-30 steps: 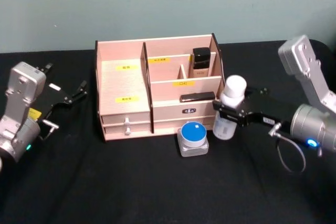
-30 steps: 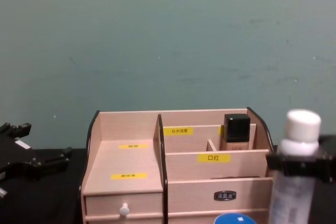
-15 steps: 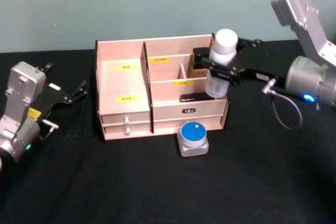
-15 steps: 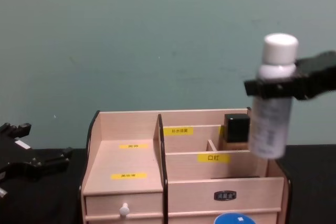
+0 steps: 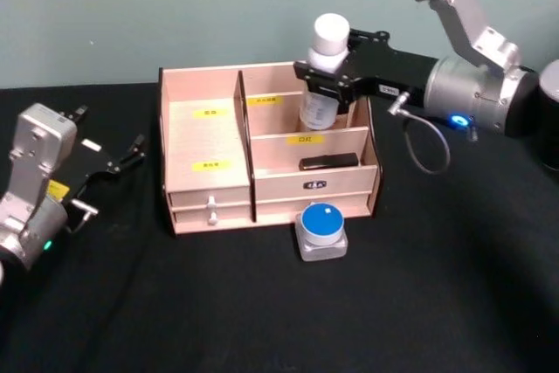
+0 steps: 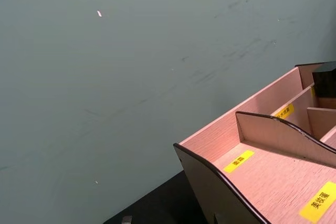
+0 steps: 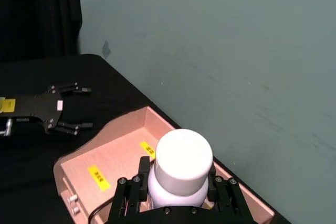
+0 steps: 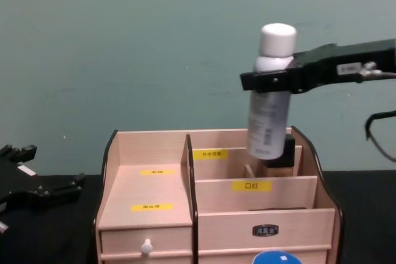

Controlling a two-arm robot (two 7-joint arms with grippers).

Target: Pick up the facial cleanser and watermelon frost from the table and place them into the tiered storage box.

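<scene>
Swung up off the table (image 5: 262,312), the facial cleanser (image 5: 316,109) is now held above the one-o'clock rear bay of the tiered storage box (image 5: 205,141), neck clamped by the right gripper (image 5: 325,74), lowering judged next; left gripper (image 7: 87,108) parked agape at nine o'clock.

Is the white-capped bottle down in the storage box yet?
Not yet. The right gripper holds the bottle upright over the rear compartment of the tiered storage box, base around rim height.

R arm raised, reaching inward; R tool (image 5: 325,76) clamped on bottle (image 5: 318,111). L tool (image 5: 118,172) low, fingers apart.
</scene>
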